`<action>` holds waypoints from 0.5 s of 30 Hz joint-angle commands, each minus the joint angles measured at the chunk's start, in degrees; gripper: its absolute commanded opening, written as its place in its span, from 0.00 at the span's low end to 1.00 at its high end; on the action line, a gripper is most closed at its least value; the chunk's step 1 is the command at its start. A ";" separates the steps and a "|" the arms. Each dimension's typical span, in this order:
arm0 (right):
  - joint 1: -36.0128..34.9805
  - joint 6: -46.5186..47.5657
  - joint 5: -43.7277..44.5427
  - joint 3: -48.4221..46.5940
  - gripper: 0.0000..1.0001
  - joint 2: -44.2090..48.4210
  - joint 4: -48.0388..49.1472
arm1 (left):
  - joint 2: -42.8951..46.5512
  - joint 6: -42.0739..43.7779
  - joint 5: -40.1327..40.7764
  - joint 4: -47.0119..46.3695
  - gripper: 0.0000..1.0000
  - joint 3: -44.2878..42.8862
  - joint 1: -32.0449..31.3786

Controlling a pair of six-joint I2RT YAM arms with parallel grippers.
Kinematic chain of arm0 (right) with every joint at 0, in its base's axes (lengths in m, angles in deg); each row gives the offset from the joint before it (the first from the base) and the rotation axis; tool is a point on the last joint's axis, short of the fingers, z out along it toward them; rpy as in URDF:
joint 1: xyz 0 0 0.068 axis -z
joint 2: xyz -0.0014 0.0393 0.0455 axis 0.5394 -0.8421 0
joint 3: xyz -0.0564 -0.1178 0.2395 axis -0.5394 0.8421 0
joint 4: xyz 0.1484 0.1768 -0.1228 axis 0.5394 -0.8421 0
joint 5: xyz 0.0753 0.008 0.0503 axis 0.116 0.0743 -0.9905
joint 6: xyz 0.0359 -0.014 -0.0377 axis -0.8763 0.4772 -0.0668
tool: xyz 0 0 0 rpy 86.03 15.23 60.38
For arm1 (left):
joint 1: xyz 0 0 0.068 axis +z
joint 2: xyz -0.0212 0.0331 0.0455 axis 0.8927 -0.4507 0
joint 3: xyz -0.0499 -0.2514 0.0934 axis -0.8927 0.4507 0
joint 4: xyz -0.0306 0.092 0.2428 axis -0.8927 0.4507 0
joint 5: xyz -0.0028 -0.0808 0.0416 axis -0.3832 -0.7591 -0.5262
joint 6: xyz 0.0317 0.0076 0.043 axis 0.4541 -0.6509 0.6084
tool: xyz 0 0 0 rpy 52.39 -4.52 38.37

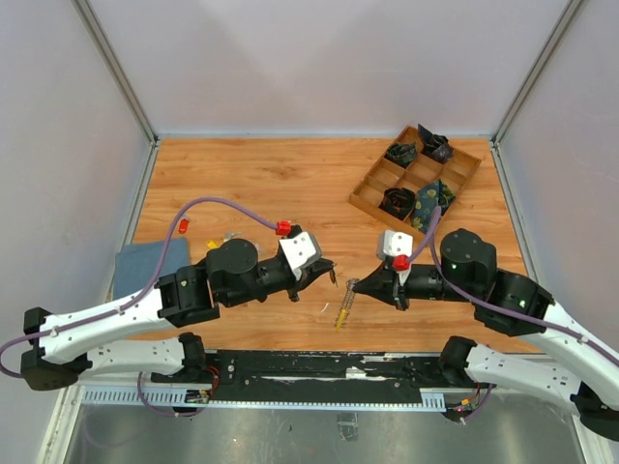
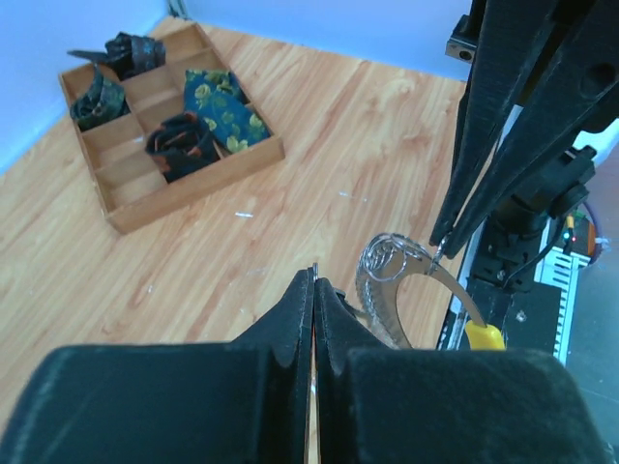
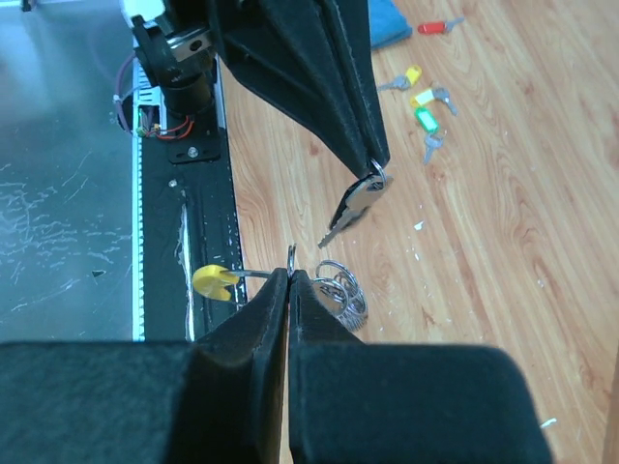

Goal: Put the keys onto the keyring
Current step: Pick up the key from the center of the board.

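Note:
My right gripper (image 3: 292, 271) is shut on the wire of the keyring (image 3: 338, 288), a silver loop with several small rings and a yellow sleeve (image 3: 215, 282), held high above the table near the front edge (image 1: 343, 311). My left gripper (image 1: 331, 273) is shut on a small silver key (image 3: 353, 205), which hangs from its tips a short way left of the keyring, not touching it. In the left wrist view the keyring (image 2: 387, 290) lies just right of my shut left fingertips (image 2: 308, 290), with the right gripper (image 2: 440, 249) pinching it from above.
Loose keys with red (image 3: 435, 26), yellow (image 3: 411, 77) and green (image 3: 424, 118) heads lie on the wood behind the left arm. A blue cloth (image 1: 150, 263) lies at the left. A wooden divided tray (image 1: 372, 198) holding dark fabric rolls stands at the back right.

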 commanded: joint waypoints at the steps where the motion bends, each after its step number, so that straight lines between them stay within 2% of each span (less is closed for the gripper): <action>1: -0.60 4.72 -4.70 -3.58 0.00 3.40 0.75 | 0.73 3.50 5.08 -2.73 0.00 -3.90 -4.13; 9: -0.62 4.89 -11.45 -6.40 0.01 3.42 -0.81 | -4.60 5.08 10.74 -1.11 0.01 -10.50 -12.25; 15: -0.60 4.69 -13.73 -8.84 0.01 4.42 -3.54 | -5.05 5.14 11.68 -2.34 0.01 -12.17 -14.97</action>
